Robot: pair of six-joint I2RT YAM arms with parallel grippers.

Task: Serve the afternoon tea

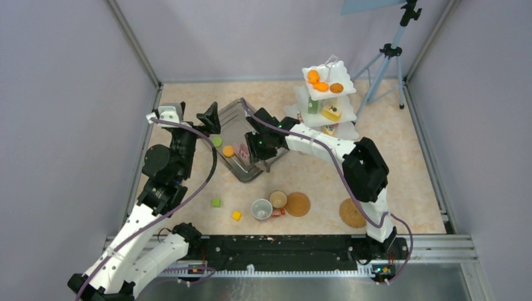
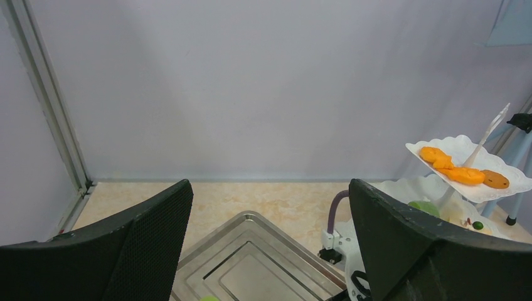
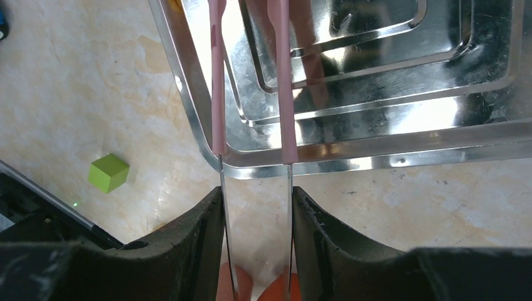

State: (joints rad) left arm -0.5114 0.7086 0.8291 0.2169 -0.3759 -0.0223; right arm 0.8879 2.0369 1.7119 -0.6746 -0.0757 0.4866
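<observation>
The white three-tier stand [image 1: 342,69] stands at the back right. It holds orange rounds [image 1: 320,81] on top, and a yellow cake wedge [image 1: 331,113] and a green bit [image 1: 312,105] on the middle tier. A green round [image 1: 217,141] and an orange round [image 1: 228,151] lie in the steel tray [image 1: 233,122]. My right gripper [image 1: 262,149] is part open around the pink tongs [image 3: 218,81], whose arms reach over the tray's rim [image 3: 376,160]. My left gripper [image 1: 210,119] is open and empty above the tray's far left. Two cups [image 1: 261,209] and two woven mats [image 1: 297,204] lie near the front.
A green cube [image 1: 216,202] and a yellow cube [image 1: 236,216] lie loose at the front left; the green cube also shows in the right wrist view [image 3: 108,173]. A tripod [image 1: 386,63] stands at the back right beside the stand. Walls enclose the table on three sides.
</observation>
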